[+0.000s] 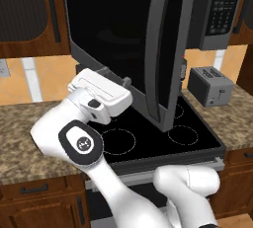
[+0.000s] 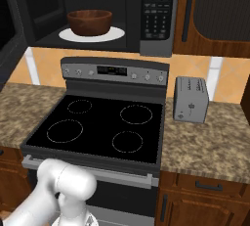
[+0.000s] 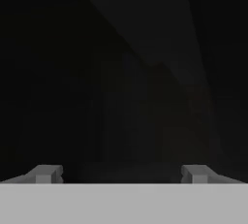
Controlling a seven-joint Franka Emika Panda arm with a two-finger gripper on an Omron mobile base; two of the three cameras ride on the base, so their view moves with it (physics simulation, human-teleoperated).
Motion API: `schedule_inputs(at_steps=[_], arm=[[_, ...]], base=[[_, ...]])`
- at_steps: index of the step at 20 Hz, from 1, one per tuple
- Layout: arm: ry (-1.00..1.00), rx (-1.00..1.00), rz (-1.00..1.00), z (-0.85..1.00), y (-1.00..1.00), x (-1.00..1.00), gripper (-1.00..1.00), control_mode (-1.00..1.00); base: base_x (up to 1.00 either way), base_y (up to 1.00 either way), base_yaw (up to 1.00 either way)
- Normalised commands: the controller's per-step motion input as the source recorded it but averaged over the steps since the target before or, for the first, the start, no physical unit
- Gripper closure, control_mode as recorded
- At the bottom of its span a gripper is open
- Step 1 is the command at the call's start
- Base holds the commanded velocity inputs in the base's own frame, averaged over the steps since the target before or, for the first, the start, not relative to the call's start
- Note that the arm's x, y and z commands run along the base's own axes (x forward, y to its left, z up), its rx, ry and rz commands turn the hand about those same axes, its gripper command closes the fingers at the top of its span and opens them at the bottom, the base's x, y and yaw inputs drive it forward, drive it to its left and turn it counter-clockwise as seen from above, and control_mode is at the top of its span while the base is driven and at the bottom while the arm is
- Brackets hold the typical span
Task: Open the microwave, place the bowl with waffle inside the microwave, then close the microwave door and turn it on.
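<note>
We see the bowl point(image 2: 89, 22) sitting inside the microwave point(image 2: 157, 44) on its turntable point(image 2: 113, 35). Gripper point(image 3: 121, 173) jaws are spread wide, empty, right up against the swung-out microwave door point(image 1: 118, 39).

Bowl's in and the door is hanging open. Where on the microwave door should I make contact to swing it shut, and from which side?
Go for the outer glass face of the microwave door, near its free edge with the long vertical handle, probably the farthest point from the hinge. Come from the outer side, where the open gripper sits, and push flat toward the bowl.
</note>
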Motion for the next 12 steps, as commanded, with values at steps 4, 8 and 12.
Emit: schedule_inputs(at_steps=[4,8,12], arm=[[0.0,0.07,0.09,0.14,-0.81,0.01,-1.0,-1.0],[0.0,0.08,0.13,0.14,-0.84,0.03,-1.0,-1.0],[0.0,0.1,0.19,0.09,-0.82,0.06,-1.0,-1.0]], base=[[0.0,0.0,0.0],[0.0,0.0,0.0],[0.0,0.0,0.0]])
